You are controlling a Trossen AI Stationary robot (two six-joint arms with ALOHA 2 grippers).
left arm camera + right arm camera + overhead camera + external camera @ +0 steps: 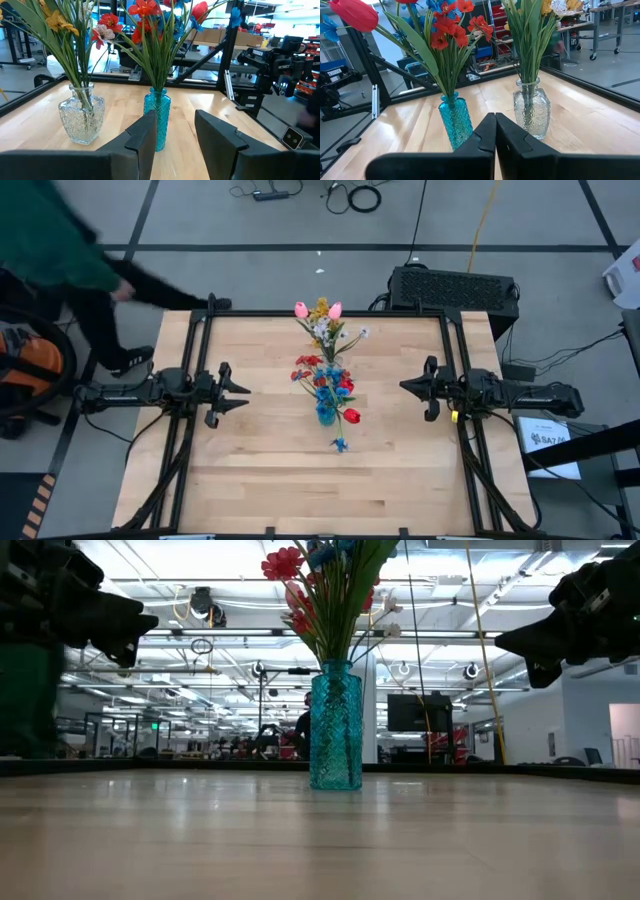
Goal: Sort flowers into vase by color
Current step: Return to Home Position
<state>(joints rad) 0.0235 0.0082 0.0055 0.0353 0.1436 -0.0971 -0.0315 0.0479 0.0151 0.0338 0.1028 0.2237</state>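
Observation:
Two vases stand upright on their bases at the table's middle. The blue glass vase [326,415] [335,725] [156,117] [455,120] holds red sprays, blue blooms and a red tulip [351,416]. The clear glass vase [81,120] [531,112], farther from the near edge, holds pink tulips [302,309], yellow and white sprays. My left gripper [244,396] [172,135] hovers open to the left of the blue vase. My right gripper [402,386] [495,131] hovers shut to its right. Neither holds anything.
A person in a green top [50,230] walks past the table's far left corner. A black box [455,288] sits behind the far edge. Bare wood [300,490] lies between the vases and the near edge, and on both sides of them.

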